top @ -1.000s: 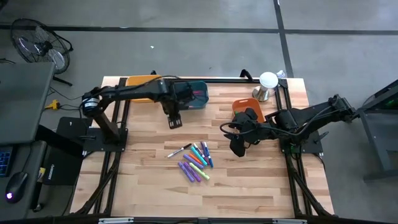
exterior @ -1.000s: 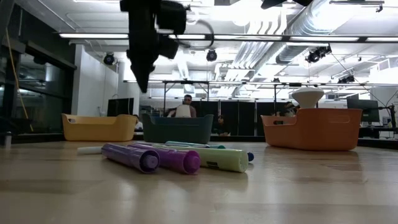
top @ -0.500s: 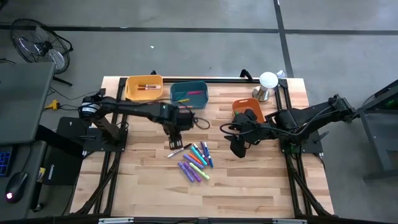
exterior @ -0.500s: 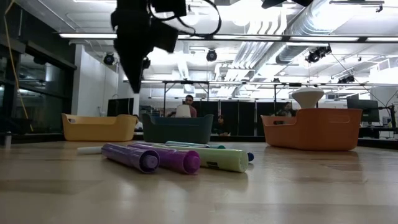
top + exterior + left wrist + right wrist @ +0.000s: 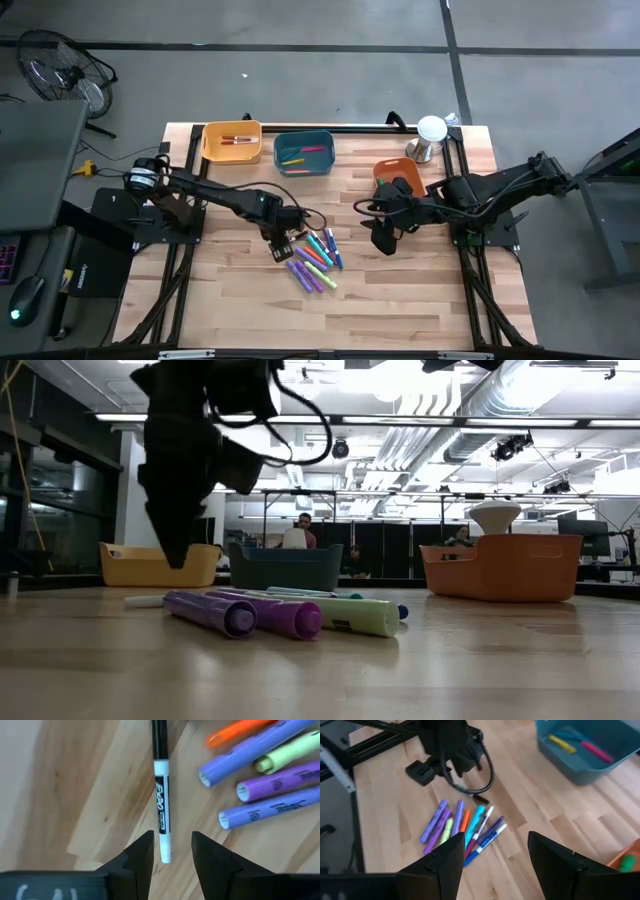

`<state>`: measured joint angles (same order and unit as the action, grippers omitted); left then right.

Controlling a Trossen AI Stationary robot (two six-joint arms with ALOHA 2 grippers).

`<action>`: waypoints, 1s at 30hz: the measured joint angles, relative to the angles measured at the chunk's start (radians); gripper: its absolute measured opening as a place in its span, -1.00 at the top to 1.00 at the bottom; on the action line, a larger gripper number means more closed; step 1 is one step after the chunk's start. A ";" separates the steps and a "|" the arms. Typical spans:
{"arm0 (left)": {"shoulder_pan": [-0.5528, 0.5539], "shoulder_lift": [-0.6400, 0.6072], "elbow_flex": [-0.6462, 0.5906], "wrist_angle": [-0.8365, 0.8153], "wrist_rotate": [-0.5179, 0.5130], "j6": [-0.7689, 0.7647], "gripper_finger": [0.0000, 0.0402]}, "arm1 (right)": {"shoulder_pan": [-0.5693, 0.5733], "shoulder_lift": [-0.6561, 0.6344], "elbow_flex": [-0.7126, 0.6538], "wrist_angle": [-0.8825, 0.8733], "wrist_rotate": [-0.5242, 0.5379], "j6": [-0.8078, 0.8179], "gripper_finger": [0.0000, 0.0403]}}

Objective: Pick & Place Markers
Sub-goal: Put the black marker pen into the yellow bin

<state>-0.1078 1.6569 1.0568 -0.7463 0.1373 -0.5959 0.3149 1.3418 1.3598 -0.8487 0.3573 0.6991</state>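
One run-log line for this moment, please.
left gripper: open, astride white marker | right gripper: open, waiting near orange bin | marker pile: on table

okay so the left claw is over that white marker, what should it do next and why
Probably lower straight down and close. The left claw hangs open above the table, its fingers either side of the white marker, which lies flat and apart from the purple markers.

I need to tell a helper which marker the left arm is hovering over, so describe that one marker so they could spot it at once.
Start at the loose pile of markers near the middle of the wooden table. The left gripper hangs open at the pile's left edge, straddling the white marker. It is thinner than the fat purple, green and orange ones beside it, with a white barrel, black lettering and a black cap.
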 joint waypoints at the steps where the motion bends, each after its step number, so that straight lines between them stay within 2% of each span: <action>1: 0.000 0.000 -0.013 0.010 0.007 -0.011 0.36 | 0.000 0.000 0.000 0.000 -0.015 0.000 -0.02; 4: 0.000 0.001 -0.043 0.053 0.012 -0.029 0.36 | 0.000 0.000 0.000 0.000 -0.051 -0.008 -0.03; 10: 0.002 0.001 -0.070 0.068 -0.033 -0.064 0.36 | 0.000 0.000 0.000 0.000 -0.049 -0.019 -0.03; 23: -0.034 0.011 -0.071 0.099 -0.048 -0.071 0.36 | 0.000 0.000 0.000 0.000 -0.046 -0.028 -0.03; 30: -0.052 0.034 -0.070 0.103 -0.096 -0.090 0.36 | 0.000 0.000 0.000 0.000 -0.046 -0.031 -0.03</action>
<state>-0.1600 1.6909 0.9871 -0.6430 0.0415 -0.6857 0.3149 1.3418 1.3598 -0.8490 0.3111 0.6678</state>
